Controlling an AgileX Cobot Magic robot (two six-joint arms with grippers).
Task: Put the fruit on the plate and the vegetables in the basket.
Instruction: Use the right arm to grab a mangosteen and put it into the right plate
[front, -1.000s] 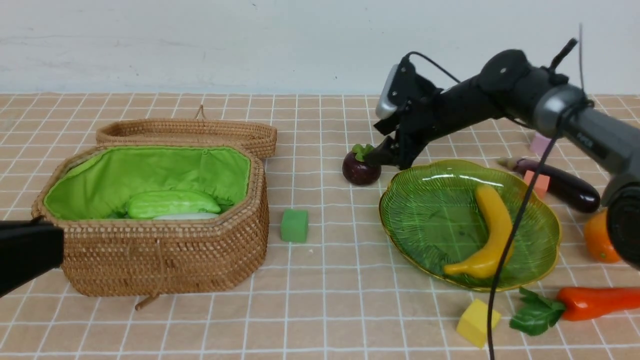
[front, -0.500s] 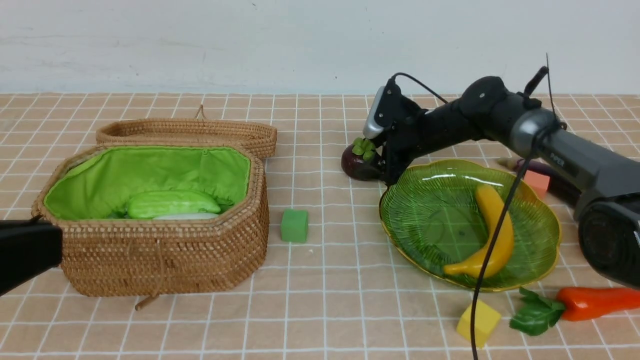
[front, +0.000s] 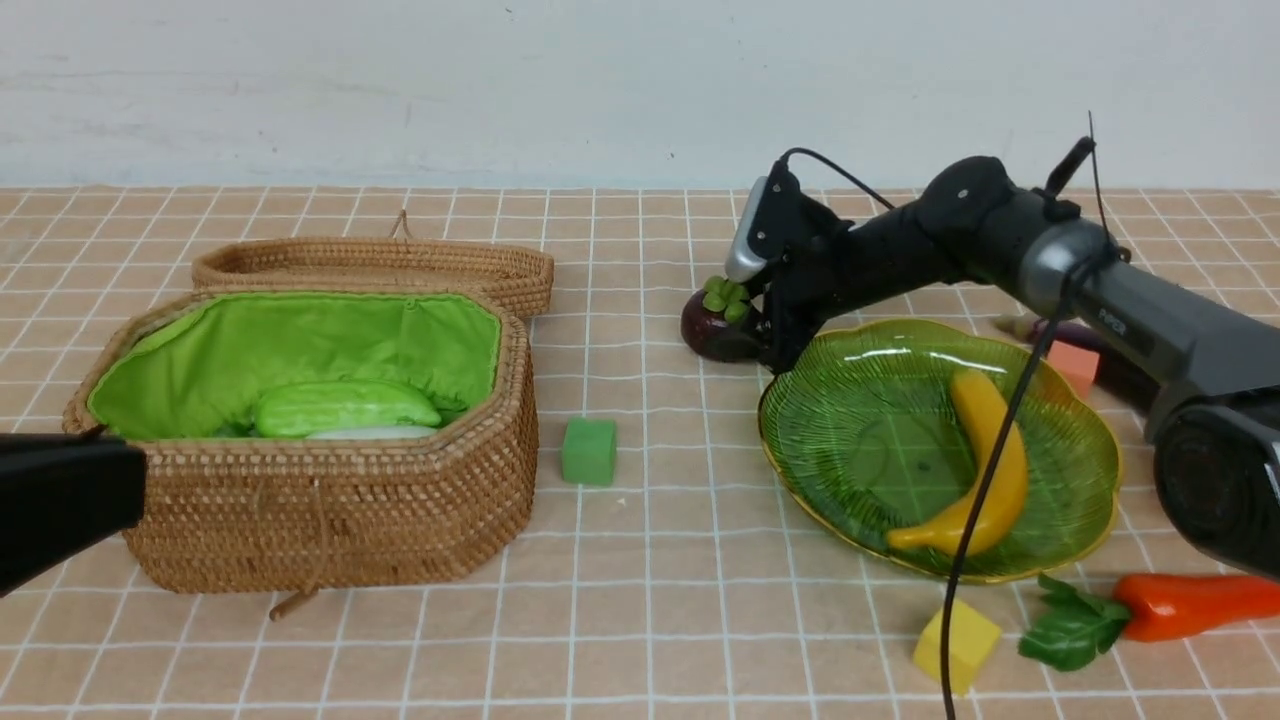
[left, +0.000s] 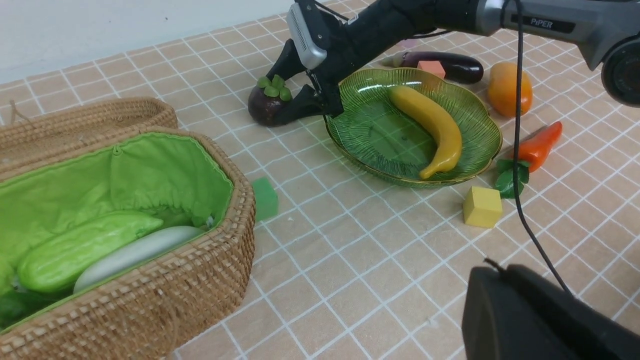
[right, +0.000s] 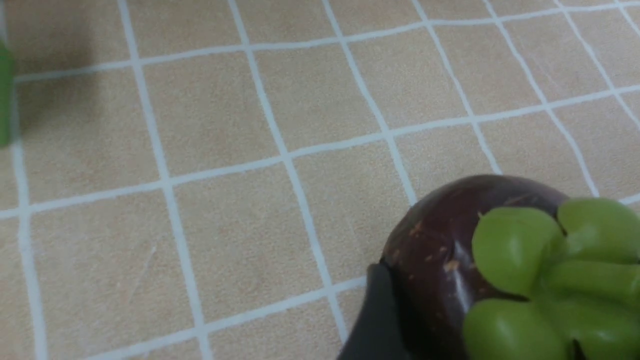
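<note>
The dark-purple mangosteen (front: 712, 332) rests on the table just left of the green plate (front: 850, 440). My right gripper (front: 745, 322) reaches low over the plate's back rim, one finger on each side of the fruit and against its skin (right: 440, 250). A banana (front: 990, 450) lies on the plate. In the basket (front: 330, 510) lie the green gourd (front: 340, 408) and the white radish (left: 135, 252). The eggplant (left: 450, 65), the mango (left: 509, 89) and the carrot (front: 1190, 605) lie on the table right of the plate. My left gripper (left: 492, 267) hovers shut and empty in front of the basket.
The basket's woven lid (front: 380, 262) lies open behind it. A green cube (front: 588, 452) sits between basket and plate, a yellow cube (front: 955, 645) in front of the plate, and a pink-orange cube (front: 1075, 365) beside the eggplant. The right arm's cable (front: 985, 480) hangs across the plate.
The right arm has dropped and reached left until its fingers came round the mangosteen, which was nudged slightly left. Over the last half second it hardly moved. The left arm stays put.
</note>
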